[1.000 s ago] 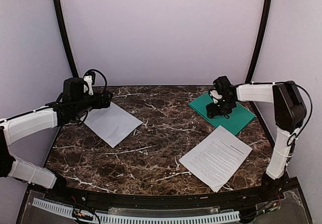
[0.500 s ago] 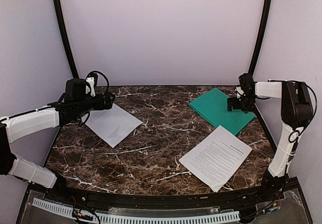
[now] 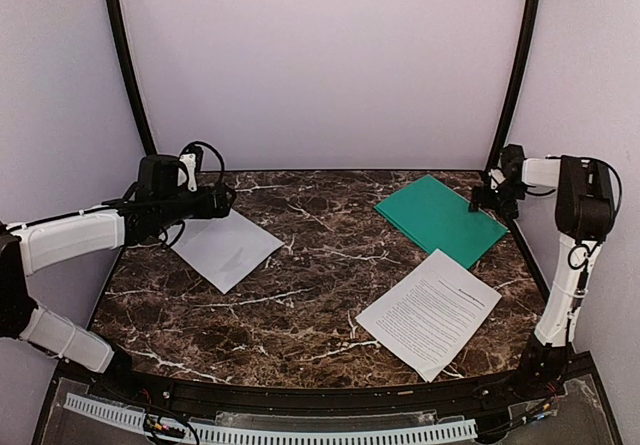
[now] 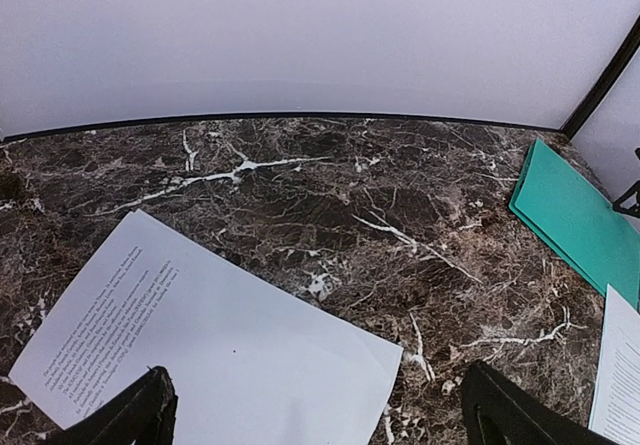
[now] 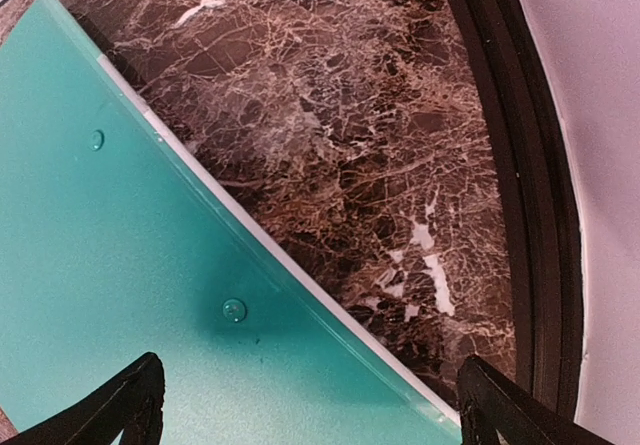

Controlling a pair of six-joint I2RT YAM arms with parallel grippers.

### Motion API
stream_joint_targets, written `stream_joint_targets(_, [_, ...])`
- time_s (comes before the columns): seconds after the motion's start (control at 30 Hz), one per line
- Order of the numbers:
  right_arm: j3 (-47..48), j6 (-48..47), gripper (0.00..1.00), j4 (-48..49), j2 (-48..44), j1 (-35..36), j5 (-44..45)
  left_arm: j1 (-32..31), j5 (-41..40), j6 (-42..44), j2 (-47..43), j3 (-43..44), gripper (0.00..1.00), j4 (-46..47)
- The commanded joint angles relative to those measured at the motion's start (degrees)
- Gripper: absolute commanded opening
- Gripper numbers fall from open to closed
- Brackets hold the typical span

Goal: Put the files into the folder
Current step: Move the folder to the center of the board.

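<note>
**Both hands wide apart and empty, both sheets outside the folder**

Quick rundown for you, using the green folder [image 3: 440, 220] as the reference point. It's lying flat and closed on the dark marble table [image 3: 320, 180].

Your right hand [image 5: 310, 410] is parked at the folder's far-right edge, right over the pale spine strip [image 5: 250, 235]. The fingers are spread wide, one over the green cover and the other over bare marble past the edge. Nothing's in it. I can't tell from the wrist view if it's actually touching the cover or just sitting above it.

The first sheet [image 3: 430, 312], printed side up, lies on the table just in front of the folder, on the side nearer the arm bases. It's close to the folder's near edge and its far corner is touching it.

The second sheet [image 3: 226, 248] is well off to the folder's left, across the table, lying flat and skewed.

Your left hand [image 4: 315, 415] is also far left of the folder, at that sheet's far corner, with the fingers wide apart and holding nothing.
</note>
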Motion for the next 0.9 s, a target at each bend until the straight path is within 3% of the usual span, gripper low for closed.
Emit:
stream_joint_targets(0.0, [2.8,-1.3,0.99,-2.4,3.1,-1.5,-4.5,-0.7,1.1,-0.6,0.8,1.7,1.00,-1.6])
stream_joint_targets(0.17, [1.5,-1.7,0.99,-3.0,3.9,-2.0,-8.0,-1.1,2.1,-1.3,1.9,2.6,1.00,-2.1])
stream_joint_targets(0.4, [-8.4,0.8,0.94,2.2,0.4,-0.6,-15.3,-3.2,4.4,-3.2,4.8,3.1,1.00,-1.8])
stream_joint_targets(0.6, [-13.4,4.4,0.92,6.4,-1.1,5.9,-14.0,-6.0,3.9,-5.4,8.7,3.7,1.00,-1.8])
stream_joint_targets(0.87, [-12.1,7.6,0.88,8.9,0.3,17.3,-11.9,-7.6,7.4,-8.6,16.0,7.1,1.00,-2.3])
